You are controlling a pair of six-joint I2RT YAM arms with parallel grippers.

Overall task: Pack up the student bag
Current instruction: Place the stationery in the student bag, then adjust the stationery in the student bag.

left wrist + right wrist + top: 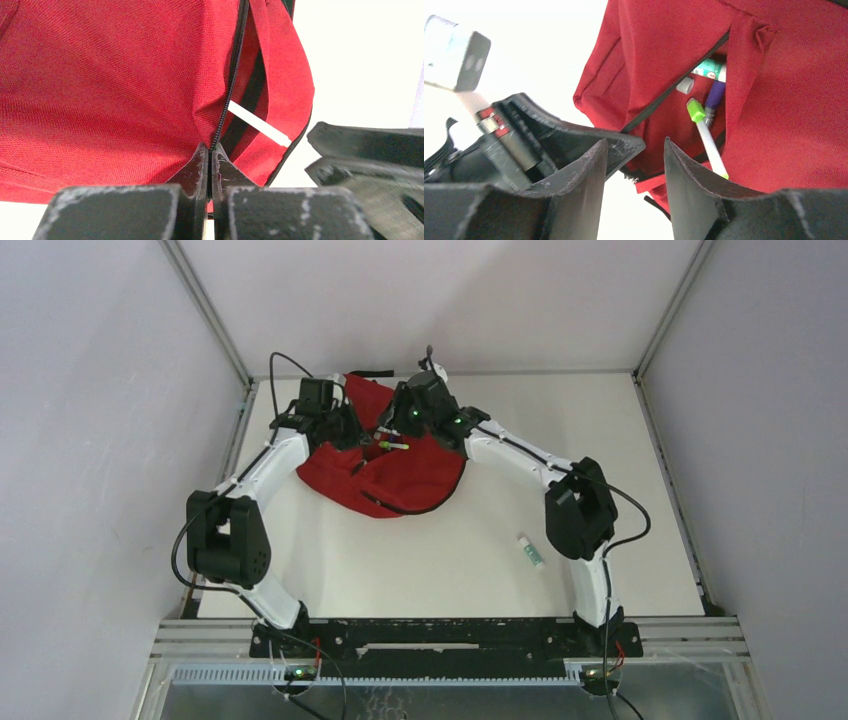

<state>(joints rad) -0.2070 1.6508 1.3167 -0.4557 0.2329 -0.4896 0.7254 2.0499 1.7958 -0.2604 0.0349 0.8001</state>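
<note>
Red student bag (410,475), black zip (235,75); green-capped white pen (710,145).

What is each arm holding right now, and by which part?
Left fingers pinch the bag by its zip edge beside the open pocket. Right fingers are open, holding nothing.

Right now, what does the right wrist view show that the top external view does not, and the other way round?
Only the right wrist: inside the student bag's open zip pocket, a purple-capped pen and a teal-labelled item. Only the top external: a white-and-green tube lying loose on the table, apart from the bag. Both: the red bag, and a green-capped white pen sticking out of the pocket.
</note>
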